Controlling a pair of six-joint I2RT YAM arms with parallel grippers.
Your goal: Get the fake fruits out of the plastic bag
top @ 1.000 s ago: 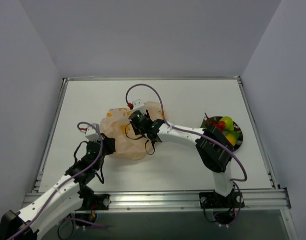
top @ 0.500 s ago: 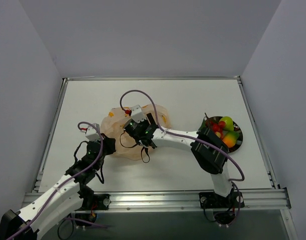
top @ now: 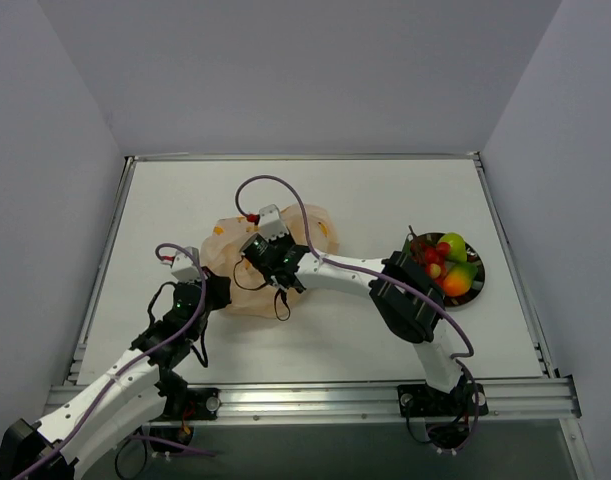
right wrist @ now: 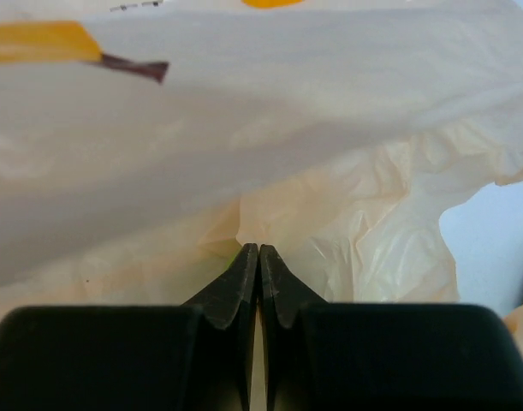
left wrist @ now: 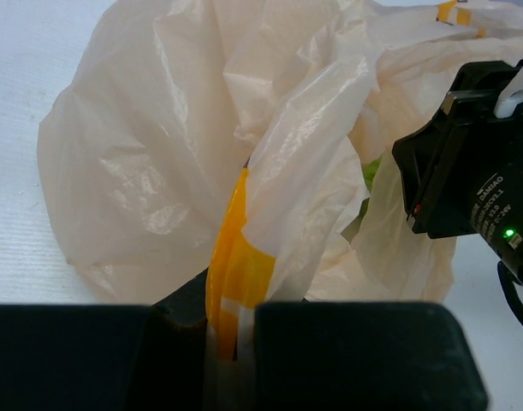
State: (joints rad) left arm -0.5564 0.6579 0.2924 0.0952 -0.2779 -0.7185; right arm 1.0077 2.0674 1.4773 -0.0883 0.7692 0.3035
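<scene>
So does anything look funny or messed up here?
A little. The right pincer is shut with no fruit in it, its tips just against the bag. The left pincer pinches the bag's orange-striped edge. A green bit, maybe a fruit, peeks from inside. Nothing is spilled or broken.

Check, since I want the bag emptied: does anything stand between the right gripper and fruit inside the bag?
Yes, film of the plastic bag. The right gripper, jaws shut, faces crumpled folds with no fruit showing; a green patch peeks between folds in the left wrist view.
</scene>
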